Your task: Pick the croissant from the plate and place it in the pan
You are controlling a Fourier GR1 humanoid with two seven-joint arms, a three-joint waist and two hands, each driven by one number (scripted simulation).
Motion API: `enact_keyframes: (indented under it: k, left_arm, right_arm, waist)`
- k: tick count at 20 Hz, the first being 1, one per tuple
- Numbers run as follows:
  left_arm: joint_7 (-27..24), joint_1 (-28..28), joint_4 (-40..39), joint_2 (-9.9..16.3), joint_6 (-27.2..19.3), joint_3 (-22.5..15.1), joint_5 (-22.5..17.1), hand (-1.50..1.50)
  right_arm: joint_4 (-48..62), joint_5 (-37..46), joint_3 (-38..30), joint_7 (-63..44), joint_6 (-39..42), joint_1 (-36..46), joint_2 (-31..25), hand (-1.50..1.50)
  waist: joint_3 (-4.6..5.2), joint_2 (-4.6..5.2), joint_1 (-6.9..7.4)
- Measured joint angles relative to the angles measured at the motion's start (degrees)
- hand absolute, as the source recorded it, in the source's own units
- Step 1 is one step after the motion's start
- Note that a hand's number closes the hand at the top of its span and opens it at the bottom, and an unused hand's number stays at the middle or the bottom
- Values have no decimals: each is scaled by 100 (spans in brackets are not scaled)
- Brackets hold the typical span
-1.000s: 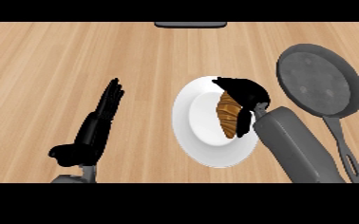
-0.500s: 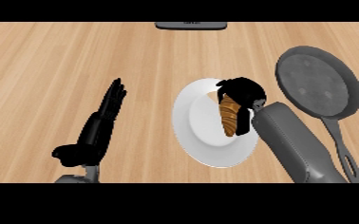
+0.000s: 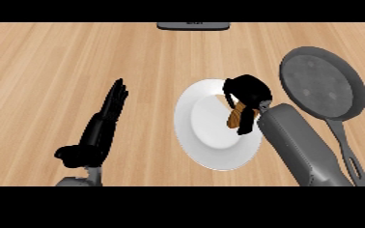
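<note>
I see the right hand curled round the croissant.
They are over the plate's right edge; the pan lies beside it; the left hand rests open.

croissant: mostly hidden under curled fingers of right hand, only a brown strip shows | plate: right rim covered by right forearm | pan: handle end cut off at lower right | dark object: cut by top band, too little to identify | left forearm: cut at lower left
</note>
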State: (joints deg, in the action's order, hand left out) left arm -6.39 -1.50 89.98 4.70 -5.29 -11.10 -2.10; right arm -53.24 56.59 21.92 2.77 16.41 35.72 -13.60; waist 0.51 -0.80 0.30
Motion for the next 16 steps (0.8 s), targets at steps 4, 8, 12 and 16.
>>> enact_keyframes:
  k: [4, 8, 12, 16]
  left_arm:
    - [-46, -1, -46, -8, 18, 0, 41, 0]
    - [-17, -21, -52, -8, 6, 39, 25, 0]
    - [49, -75, -22, 48, 52, 102, -20, 0]
    - [30, -51, -60, 30, 80, 98, -36, 0]
  right_arm:
    - [-392, 72, -285, -540, -410, -107, 143, 150]
    - [-459, 104, -966, -2141, -1015, 32, 650, 150]
    - [-654, 590, -1266, -3749, -1791, 296, 1044, 150]
    - [-1063, 1193, -1202, -5017, -2330, 683, 1238, 150]
  waist:
    - [-21, 33, -33]
    - [-36, 38, -88]
    - [-39, 34, -72]
    - [-42, 37, -43]
